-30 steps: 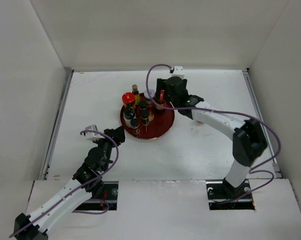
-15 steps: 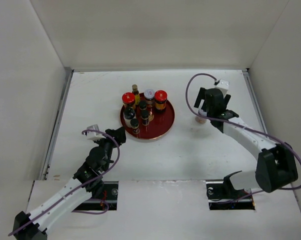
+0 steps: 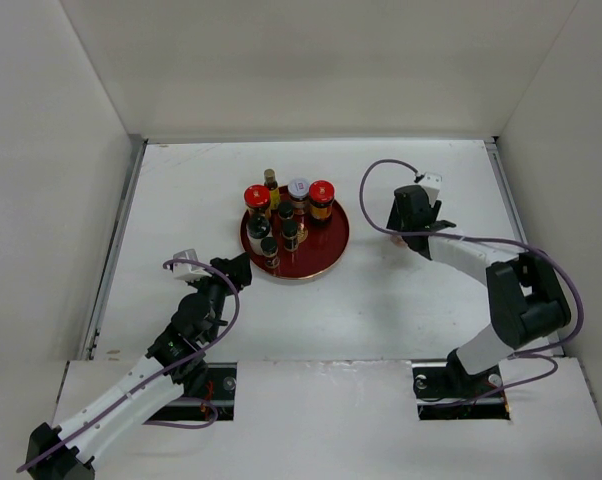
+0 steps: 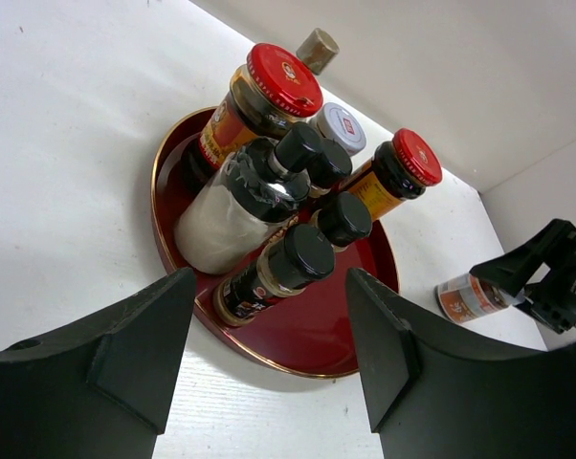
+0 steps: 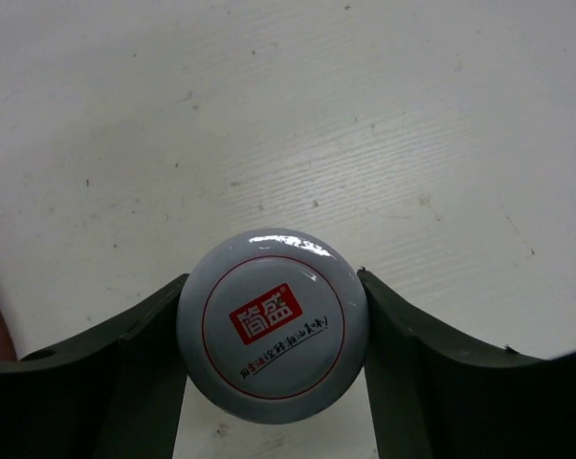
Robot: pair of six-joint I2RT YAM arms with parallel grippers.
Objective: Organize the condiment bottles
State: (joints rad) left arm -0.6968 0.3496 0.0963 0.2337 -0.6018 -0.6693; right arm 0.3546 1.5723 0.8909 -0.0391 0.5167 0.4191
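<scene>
I see most of the condiment bottles (image 3: pixel 284 215) standing on the round red tray (image 3: pixel 326 255), my left gripper (image 3: pixel 238 268) wide open nearby, and 1 white-lidded jar (image 5: pixel 272 330) left on the table (image 3: pixel 431 180) right of the tray, hugged by my right gripper (image 5: pixel 272 287).

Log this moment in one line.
right gripper: shut on jar, on table beside tray | left gripper: open, empty | other bottles: upright in tray

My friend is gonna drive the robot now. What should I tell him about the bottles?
Left gripper: open, empty, near the red tray, at its near edge.
Right gripper: straddling the white-lidded jar on the table, right of the tray; grip unclear.
Done: eight bottles and jars stand on the tray.
Left: probably move that jar onto the tray.
</scene>
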